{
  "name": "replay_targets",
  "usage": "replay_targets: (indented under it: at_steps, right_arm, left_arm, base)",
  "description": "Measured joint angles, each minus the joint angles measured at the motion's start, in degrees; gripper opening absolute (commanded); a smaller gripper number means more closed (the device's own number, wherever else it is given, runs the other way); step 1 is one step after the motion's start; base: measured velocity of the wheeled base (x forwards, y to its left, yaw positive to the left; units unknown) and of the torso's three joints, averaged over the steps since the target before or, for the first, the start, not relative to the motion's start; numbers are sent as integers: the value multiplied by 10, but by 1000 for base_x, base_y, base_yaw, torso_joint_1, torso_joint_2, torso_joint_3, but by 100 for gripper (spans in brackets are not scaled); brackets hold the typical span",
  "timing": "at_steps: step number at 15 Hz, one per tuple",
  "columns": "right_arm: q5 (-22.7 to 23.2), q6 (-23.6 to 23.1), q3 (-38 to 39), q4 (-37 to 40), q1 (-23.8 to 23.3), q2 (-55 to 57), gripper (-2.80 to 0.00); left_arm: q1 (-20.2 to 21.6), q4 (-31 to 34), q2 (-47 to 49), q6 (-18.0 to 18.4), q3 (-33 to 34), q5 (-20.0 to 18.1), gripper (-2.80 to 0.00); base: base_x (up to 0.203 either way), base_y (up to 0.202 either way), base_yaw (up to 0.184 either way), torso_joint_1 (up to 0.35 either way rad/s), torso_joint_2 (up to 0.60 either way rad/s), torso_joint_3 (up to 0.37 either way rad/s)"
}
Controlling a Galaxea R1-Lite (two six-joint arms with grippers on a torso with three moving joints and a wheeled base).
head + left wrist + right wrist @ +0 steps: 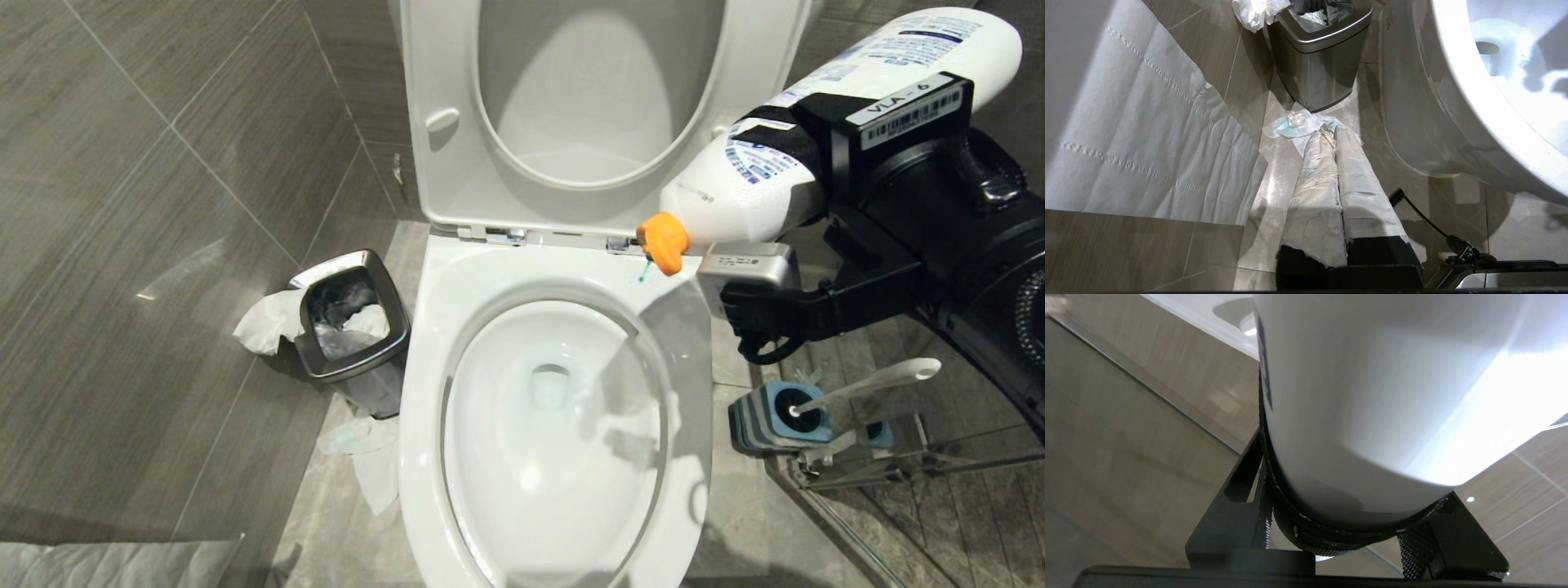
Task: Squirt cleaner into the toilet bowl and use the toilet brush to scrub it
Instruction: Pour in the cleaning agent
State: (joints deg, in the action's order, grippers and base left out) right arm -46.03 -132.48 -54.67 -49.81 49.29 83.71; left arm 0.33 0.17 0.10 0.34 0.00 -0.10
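The toilet bowl point(426, 376) stands open in the head view, its seat and lid point(441, 122) raised. My right gripper point(804, 139) is shut on a white cleaner bottle point(735, 192), tilted so its orange nozzle point(663, 242) points down over the back right of the rim. A teal drop point(645, 273) hangs under the nozzle. The bottle point(1372, 396) fills the right wrist view, clamped in the right gripper point(1349, 524). The toilet brush point(873, 382) stands in its blue-topped holder point(771, 416) on the floor to the right. My left gripper point(1329, 132), paper-wrapped and shut, stays low beside the bowl point(1457, 81).
A steel waste bin point(392, 302) stuffed with tissue stands left of the bowl, also in the left wrist view as the bin point(1314, 65). Crumpled tissue point(367, 457) lies on the floor there. A glass partition edge point(898, 469) runs behind the brush holder. Tiled wall on the left.
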Motion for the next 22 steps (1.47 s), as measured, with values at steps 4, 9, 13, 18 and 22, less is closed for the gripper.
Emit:
replay_targets:
  at_steps: [4, 9, 13, 18, 22]
  right_arm:
    - [1, -19, -6, 1, 10, 3, -280]
    - [1, -50, -30, 1, 25, 12, -280]
    - [1, -50, -42, -1, 27, 26, -280]
    - [0, -49, -66, -32, 31, 64, -280]
    - [0, -38, -91, -53, 32, 93, -280]
  left_arm:
    - [0, 0, 0, 0, 0, 0, -280]
    - [0, 0, 0, 0, 0, 0, -280]
    - [0, 0, 0, 0, 0, 0, -280]
    - [0, 0, 0, 0, 0, 0, -280]
    - [0, 0, 0, 0, 0, 0, -280]
  base:
    - [0, 0, 0, 0, 0, 0]
    - [0, 0, 0, 0, 0, 0]
    - [0, 0, 0, 0, 0, 0]
    - [0, 0, 0, 0, 0, 0]
    - [0, 0, 0, 0, 0, 0]
